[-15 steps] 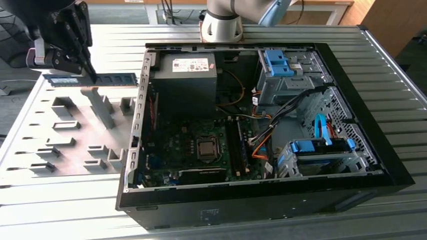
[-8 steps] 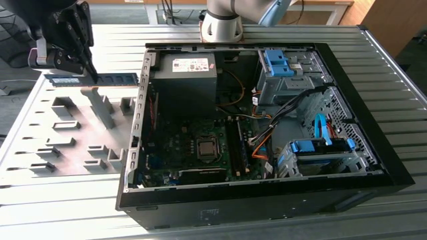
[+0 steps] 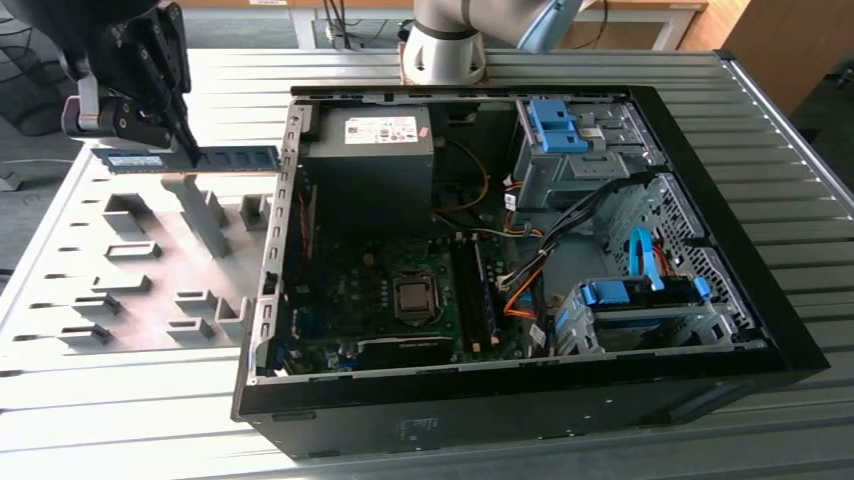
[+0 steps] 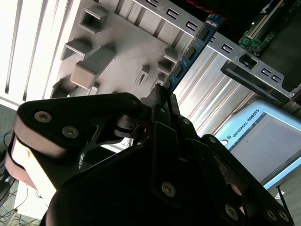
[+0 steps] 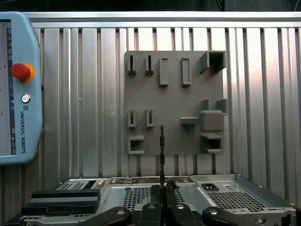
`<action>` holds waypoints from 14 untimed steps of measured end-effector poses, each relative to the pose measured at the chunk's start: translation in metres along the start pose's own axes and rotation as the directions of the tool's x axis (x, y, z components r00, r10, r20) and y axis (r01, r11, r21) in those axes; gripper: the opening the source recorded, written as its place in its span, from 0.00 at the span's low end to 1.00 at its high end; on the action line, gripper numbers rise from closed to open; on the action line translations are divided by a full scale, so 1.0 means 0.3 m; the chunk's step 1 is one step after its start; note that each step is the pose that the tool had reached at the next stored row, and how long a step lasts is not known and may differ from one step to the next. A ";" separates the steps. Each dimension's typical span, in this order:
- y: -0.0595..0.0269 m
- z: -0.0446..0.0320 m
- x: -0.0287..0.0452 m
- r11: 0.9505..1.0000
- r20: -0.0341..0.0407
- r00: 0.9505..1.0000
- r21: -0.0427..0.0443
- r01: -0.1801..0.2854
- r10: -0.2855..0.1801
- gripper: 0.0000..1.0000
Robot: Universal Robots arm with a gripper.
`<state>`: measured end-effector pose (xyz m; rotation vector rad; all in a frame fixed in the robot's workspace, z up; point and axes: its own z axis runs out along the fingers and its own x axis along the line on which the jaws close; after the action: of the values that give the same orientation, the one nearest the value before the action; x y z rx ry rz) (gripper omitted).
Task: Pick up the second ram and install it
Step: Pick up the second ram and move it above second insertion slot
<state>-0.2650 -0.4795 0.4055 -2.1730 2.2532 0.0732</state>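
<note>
We are looking down on a ribbed metal table (image 3: 120,420) that is carrying an open black computer case (image 3: 534,412), its motherboard (image 3: 387,290) lying exposed inside. To the exterior view's left of the case, a grey fixture plate (image 3: 80,290) with raised blocks is lying flat on the table. In the first wrist view we are also seeing a light-blue teach pendant (image 5: 19,94) resting on the slats beside that plate. The gripper (image 3: 187,155) is hanging over the plate's far edge, just outside the case wall, with its fingers (image 4: 162,94) pinching narrowly on the second ram (image 3: 240,157). The stick is being held level and on edge, clear of the plate and outside the case; in the first wrist view we are seeing it edge-on.
</note>
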 end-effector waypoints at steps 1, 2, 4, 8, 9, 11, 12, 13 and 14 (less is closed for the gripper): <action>-0.001 0.000 0.000 1.000 0.000 1.000 0.000 0.000 0.000 0.14; -0.003 0.000 0.000 1.000 0.000 1.000 0.000 0.000 0.000 0.14; -0.006 0.000 0.000 1.000 0.000 1.000 0.000 0.000 0.000 0.14; -0.012 0.000 0.000 1.000 0.000 1.000 0.000 0.000 0.000 0.14; -0.013 0.000 -0.001 1.000 0.000 1.000 0.000 0.000 0.000 0.14; -0.016 0.000 -0.001 1.000 0.000 1.000 0.000 0.000 0.000 0.14; -0.017 0.000 -0.001 1.000 0.000 1.000 0.000 0.000 0.000 0.14; -0.018 0.000 -0.001 1.000 0.000 1.000 0.000 0.000 0.000 0.14; -0.020 0.000 -0.001 1.000 0.000 1.000 0.000 0.000 0.000 0.14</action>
<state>-0.2591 -0.4795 0.4055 -2.1730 2.2532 0.0732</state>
